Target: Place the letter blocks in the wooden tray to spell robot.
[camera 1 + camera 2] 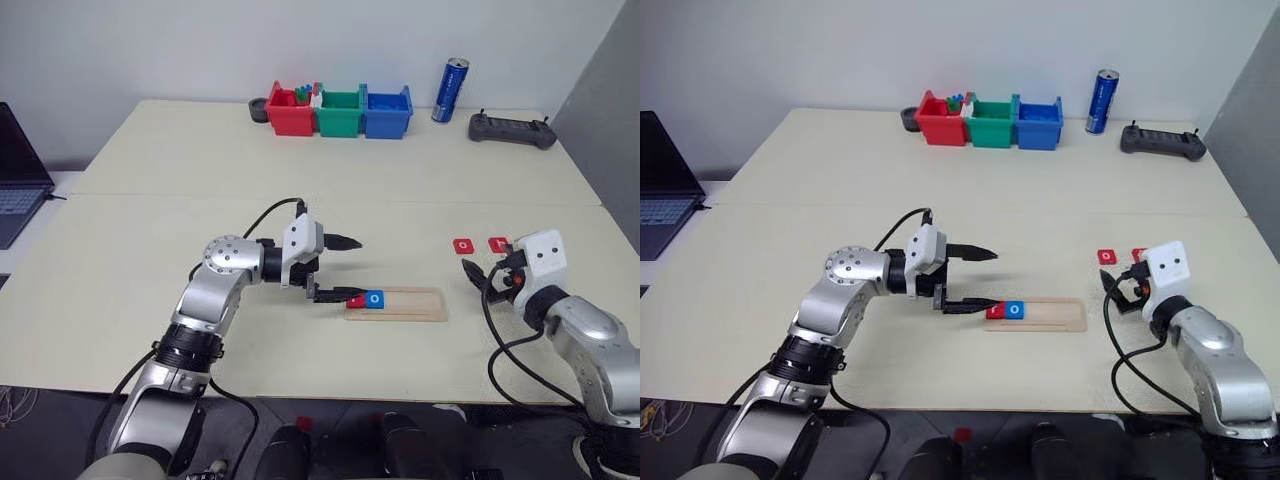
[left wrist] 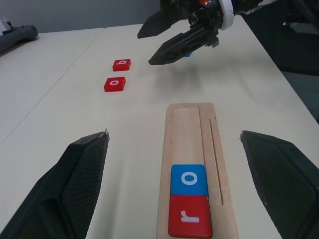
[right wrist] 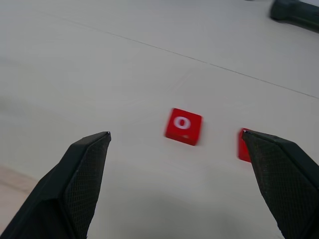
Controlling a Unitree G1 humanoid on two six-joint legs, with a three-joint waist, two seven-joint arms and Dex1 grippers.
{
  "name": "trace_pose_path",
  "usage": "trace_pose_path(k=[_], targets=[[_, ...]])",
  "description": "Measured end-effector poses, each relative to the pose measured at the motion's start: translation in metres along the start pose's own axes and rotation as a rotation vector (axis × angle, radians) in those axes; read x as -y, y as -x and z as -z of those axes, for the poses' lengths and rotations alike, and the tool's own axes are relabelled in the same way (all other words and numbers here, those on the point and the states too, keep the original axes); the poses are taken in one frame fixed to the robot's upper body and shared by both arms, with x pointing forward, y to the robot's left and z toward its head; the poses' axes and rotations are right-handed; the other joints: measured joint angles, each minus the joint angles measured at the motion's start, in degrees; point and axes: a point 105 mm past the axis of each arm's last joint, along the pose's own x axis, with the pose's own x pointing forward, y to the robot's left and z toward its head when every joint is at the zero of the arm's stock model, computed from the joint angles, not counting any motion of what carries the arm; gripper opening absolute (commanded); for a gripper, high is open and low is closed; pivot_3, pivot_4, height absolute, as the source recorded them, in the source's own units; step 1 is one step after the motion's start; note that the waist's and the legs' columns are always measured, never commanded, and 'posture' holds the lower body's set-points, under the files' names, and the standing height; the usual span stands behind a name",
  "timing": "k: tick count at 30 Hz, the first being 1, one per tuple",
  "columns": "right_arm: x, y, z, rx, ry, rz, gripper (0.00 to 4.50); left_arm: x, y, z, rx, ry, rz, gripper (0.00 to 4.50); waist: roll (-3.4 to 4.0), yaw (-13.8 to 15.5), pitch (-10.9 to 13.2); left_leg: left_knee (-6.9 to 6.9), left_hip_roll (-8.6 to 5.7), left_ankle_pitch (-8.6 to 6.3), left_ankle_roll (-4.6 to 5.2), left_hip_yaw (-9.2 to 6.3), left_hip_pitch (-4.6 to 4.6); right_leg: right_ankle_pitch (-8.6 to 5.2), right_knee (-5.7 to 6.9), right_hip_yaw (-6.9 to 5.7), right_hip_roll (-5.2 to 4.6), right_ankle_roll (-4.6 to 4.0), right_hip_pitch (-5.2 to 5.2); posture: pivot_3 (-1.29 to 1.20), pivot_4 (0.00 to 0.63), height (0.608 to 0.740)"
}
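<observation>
Two letter blocks, a red "r" block (image 2: 190,217) and a blue "o" block (image 2: 188,179), sit side by side at one end of the wooden tray (image 2: 192,130), the rest of its groove bare. The left wrist view reads both letters; from the head cameras the pair shows as small colour patches. The left end effector (image 1: 340,268) hovers at that filled end of the tray, its two black fingers spread apart and gripping nothing, one above the other in the head view.

Well beyond the tray's bare end, a red "o" block (image 3: 183,125) and a red "b" block (image 2: 121,64) lie just beside each other on the pale worktop (image 1: 150,230). The right wrist view crops the second of them behind a finger, while the left wrist view shows its letter. The right end effector (image 1: 485,275) hangs near that pair, fingers wide apart and empty, the red "o" block ahead of the gap between them.

The head views take in the worktop's far edge: red bin (image 1: 289,113), green bin (image 1: 339,112), blue bin (image 1: 387,112), a blue can (image 1: 450,90) and a black controller (image 1: 512,130).
</observation>
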Motion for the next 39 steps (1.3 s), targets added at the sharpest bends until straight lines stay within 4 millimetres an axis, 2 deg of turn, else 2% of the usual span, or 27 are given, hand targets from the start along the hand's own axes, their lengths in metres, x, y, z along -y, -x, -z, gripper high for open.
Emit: trace_pose_path(k=[5,11,19,30,33,38,39], targets=[[0.017,-0.012,0.011,-0.054,-0.011,0.106,4.5,0.002,-0.006,-0.002,0.017,0.008,0.007,4.46,0.01,-0.02,0.0,0.0,-0.01,0.0,0.0,0.06,0.0,0.0,-0.01,0.06,-0.01,0.0,0.0,0.0,0.15,0.74],[0.022,-0.027,0.016,-0.067,-0.066,0.122,4.5,0.004,-0.017,-0.007,0.044,0.002,0.029,4.46,0.01,-0.13,0.0,0.0,-0.01,0.0,0.0,0.08,0.0,0.0,0.0,0.07,0.0,0.0,0.0,0.0,0.15,0.74],[0.033,-0.041,0.014,-0.044,-0.079,0.15,4.5,0.002,-0.02,-0.006,0.037,-0.004,0.043,4.46,0.02,-0.22,-0.01,-0.01,-0.01,0.0,0.01,0.08,0.02,0.0,0.0,0.07,0.0,0.0,0.0,0.0,0.15,0.74],[0.047,-0.062,0.023,-0.061,-0.114,0.177,4.5,0.001,-0.02,-0.006,0.042,-0.024,0.05,4.46,0.02,-0.31,-0.01,-0.01,-0.01,0.0,0.01,0.14,0.04,0.01,0.01,0.13,0.0,-0.01,0.0,0.0,0.15,0.74],[0.05,-0.066,0.032,-0.098,-0.127,0.188,4.5,0.001,-0.02,-0.007,0.043,-0.027,0.05,4.46,0.02,-0.31,-0.01,-0.01,-0.01,0.0,0.01,0.14,0.04,0.01,0.01,0.13,0.0,-0.01,0.0,0.0,0.15,0.74],[0.055,-0.07,0.032,-0.107,-0.153,0.2,4.5,-0.001,-0.02,-0.01,0.043,-0.038,0.05,4.46,0.02,-0.31,-0.01,0.0,-0.01,0.0,0.01,0.15,0.05,0.01,0.02,0.15,0.0,-0.01,0.0,0.0,0.15,0.74],[0.056,-0.07,0.032,-0.11,-0.165,0.203,4.32,-0.001,-0.02,-0.011,0.044,-0.041,0.05,4.49,0.02,-0.31,-0.01,0.0,-0.02,0.0,0.01,0.17,0.05,0.01,0.02,0.16,-0.01,-0.01,0.0,0.0,0.15,0.74]])
